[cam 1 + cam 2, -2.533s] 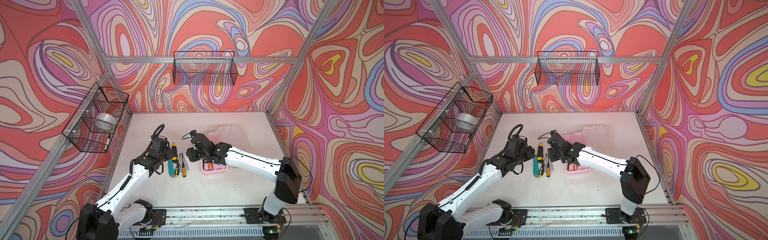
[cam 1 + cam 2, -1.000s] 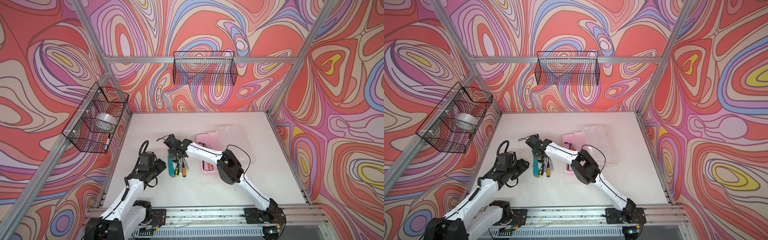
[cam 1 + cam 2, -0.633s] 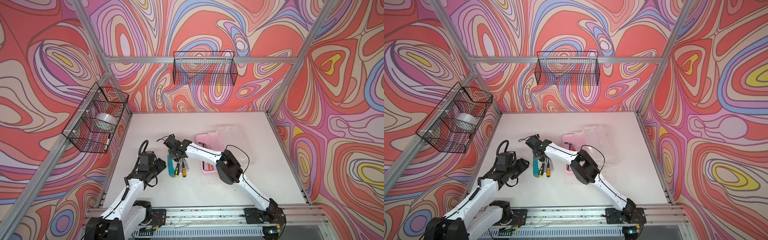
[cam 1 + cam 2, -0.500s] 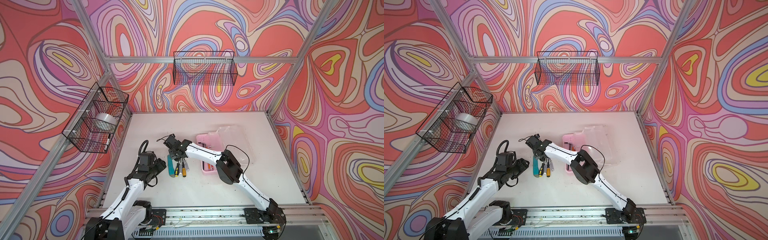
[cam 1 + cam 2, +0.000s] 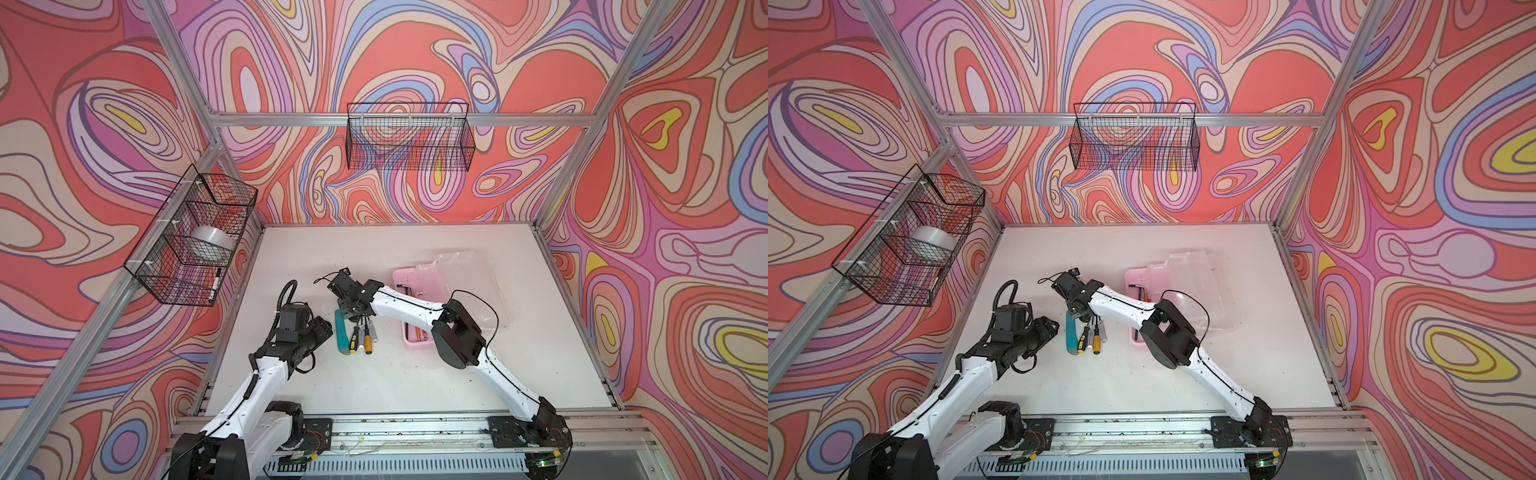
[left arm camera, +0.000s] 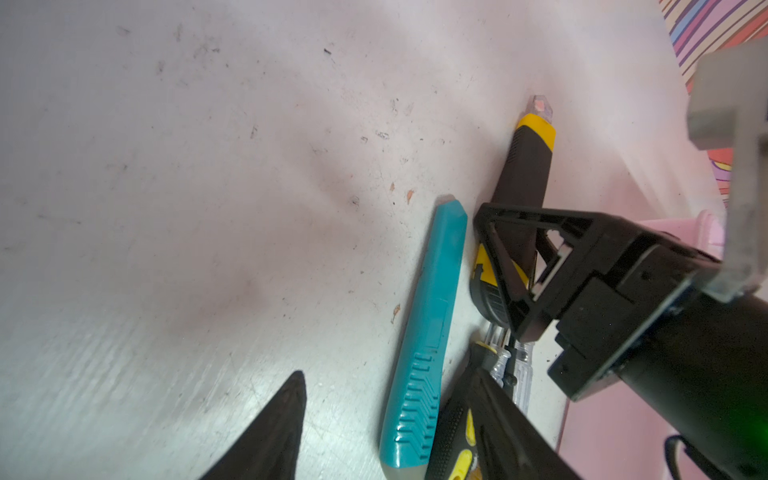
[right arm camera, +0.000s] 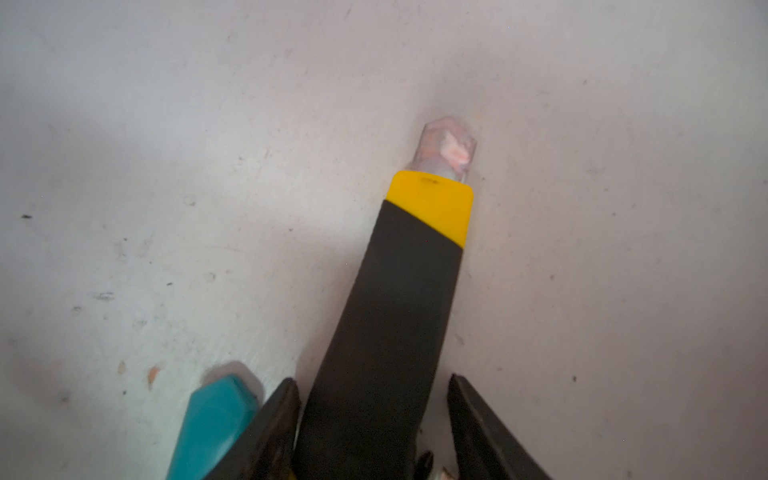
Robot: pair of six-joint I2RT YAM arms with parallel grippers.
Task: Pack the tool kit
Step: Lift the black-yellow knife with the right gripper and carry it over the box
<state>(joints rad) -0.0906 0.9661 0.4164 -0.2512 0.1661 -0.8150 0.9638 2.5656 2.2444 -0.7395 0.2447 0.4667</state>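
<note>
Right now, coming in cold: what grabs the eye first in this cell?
The loud swirled wall print on every side hits first. Then, in the middle of the white table, the right gripper stands with open jaws straddling the yellow-black knife, next to the teal knife and a row of screwdrivers. To their right the pink case lies open, its clear lid spread out beside it.

no legible text, labels, brands or numbers anywhere, teal knife [image 6: 419, 332] bears no lettering
</note>
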